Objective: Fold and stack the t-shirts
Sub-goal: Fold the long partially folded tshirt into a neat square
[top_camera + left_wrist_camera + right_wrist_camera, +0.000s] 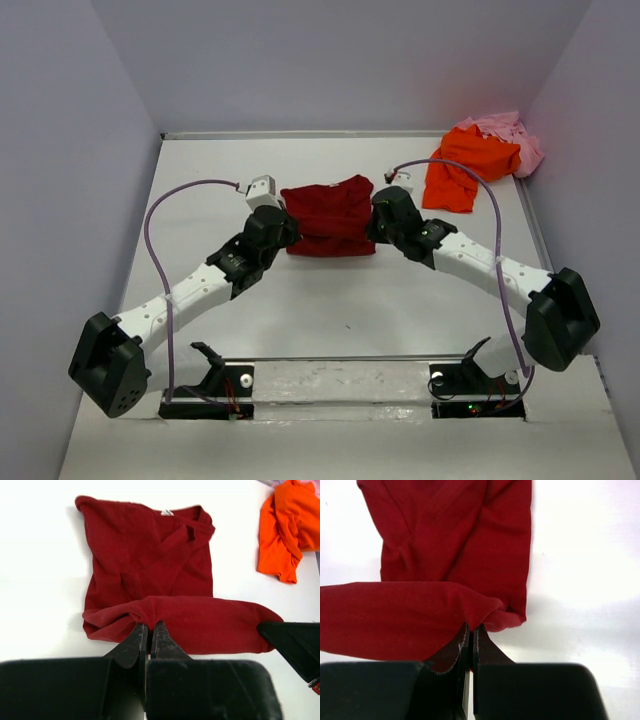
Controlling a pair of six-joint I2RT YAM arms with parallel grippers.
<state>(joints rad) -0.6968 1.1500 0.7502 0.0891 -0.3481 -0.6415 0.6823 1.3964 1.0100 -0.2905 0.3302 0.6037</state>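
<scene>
The dark red t-shirt lies at the table's middle, its near hem folded up over the body. My left gripper is shut on the hem's left part. My right gripper is shut on the hem's right part. The lifted hem forms a raised roll between the two grippers. The bright orange t-shirt lies crumpled at the back right, also in the left wrist view. The pale pink t-shirt is bunched behind it against the right wall.
Grey walls close in the white table on the left, back and right. The arm bases and a clear strip sit along the near edge. The purple cables arc above both arms.
</scene>
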